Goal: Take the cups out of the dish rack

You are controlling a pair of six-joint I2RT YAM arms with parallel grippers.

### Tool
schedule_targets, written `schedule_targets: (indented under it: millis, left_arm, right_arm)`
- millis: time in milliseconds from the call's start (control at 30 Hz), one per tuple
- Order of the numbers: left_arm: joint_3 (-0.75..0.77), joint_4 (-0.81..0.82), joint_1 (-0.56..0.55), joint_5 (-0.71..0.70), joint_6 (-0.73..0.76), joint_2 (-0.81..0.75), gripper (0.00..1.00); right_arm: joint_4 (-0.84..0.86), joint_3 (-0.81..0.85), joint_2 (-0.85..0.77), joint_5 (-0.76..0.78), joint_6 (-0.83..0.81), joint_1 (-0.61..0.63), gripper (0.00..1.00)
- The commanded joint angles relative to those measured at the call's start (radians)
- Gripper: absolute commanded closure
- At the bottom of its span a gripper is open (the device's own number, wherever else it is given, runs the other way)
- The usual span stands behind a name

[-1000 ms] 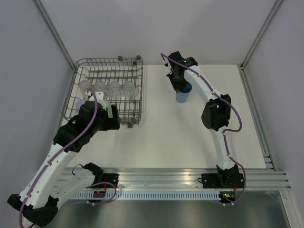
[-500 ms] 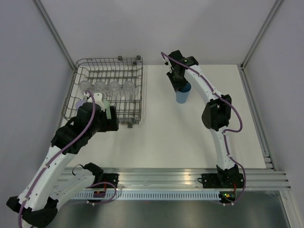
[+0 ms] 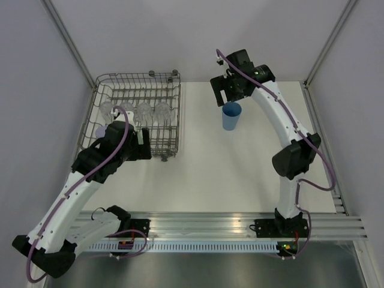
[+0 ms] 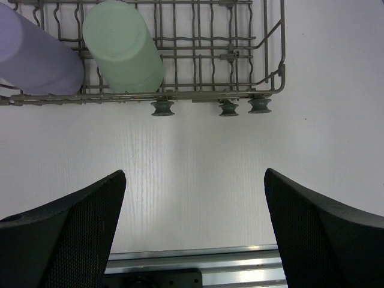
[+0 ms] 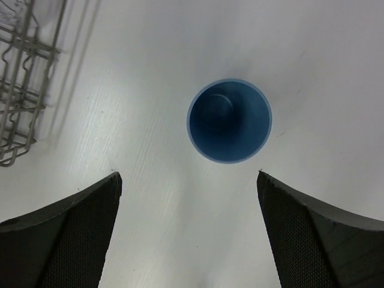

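Right of the rack [image 3: 138, 78], freed blue cup [image 5: 229, 120], lifted right gripper [image 5: 188, 175], wide open, empty like left gripper [image 4: 195, 172]; six to go.

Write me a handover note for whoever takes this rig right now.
Left gripper: open, empty, over the table just outside the rack's near edge.
Right gripper: open, empty, above the blue cup.
Done: blue cup upright on the table, right of the rack.
Left: green cup, purple cup and four clear cups, all in the rack.
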Motion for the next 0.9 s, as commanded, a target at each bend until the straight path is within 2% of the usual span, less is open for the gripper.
schedule_targets:
  millis: [0, 167, 200, 233, 300, 333, 433, 633, 733, 867]
  left_arm:
    - [0.048, -0.017, 0.0, -0.042, -0.039, 0.082, 0.0]
    - [0.061, -0.014, 0.006, -0.139, -0.139, 0.164, 0.0]
    - [0.067, -0.015, 0.017, -0.166, -0.166, 0.181, 0.0]
    - [0.077, -0.012, 0.021, -0.179, -0.177, 0.21, 0.0]
    - [0.102, -0.011, 0.055, -0.191, -0.203, 0.242, 0.0]
    - [0.11, -0.006, 0.064, -0.193, -0.207, 0.273, 0.0]
    - [0.139, 0.014, 0.11, -0.188, -0.202, 0.328, 0.0]
    - [0.14, 0.08, 0.219, -0.098, -0.144, 0.416, 0.0]
    - [0.139, 0.124, 0.268, -0.033, -0.099, 0.468, 0.0]
    - [0.159, 0.132, 0.299, -0.035, -0.076, 0.538, 0.0]
  right_arm:
    - [0.105, -0.122, -0.214, -0.032, 0.013, 0.01, 0.02]
    - [0.299, -0.487, -0.558, -0.052, 0.086, 0.013, 0.02]
    - [0.393, -0.553, -0.613, -0.052, 0.112, 0.013, 0.02]
    - [0.447, -0.689, -0.715, -0.081, 0.135, 0.013, 0.02]
    - [0.594, -0.822, -0.816, -0.165, 0.201, 0.01, 0.02]
    - [0.639, -0.942, -0.909, -0.193, 0.22, 0.012, 0.02]
    - [0.759, -1.113, -1.055, -0.281, 0.29, 0.012, 0.02]
    - [0.761, -1.23, -1.205, -0.453, 0.306, 0.01, 0.02]
    - [0.747, -1.27, -1.284, -0.502, 0.269, 0.012, 0.02]
    - [0.745, -1.31, -1.364, -0.529, 0.252, 0.012, 0.02]
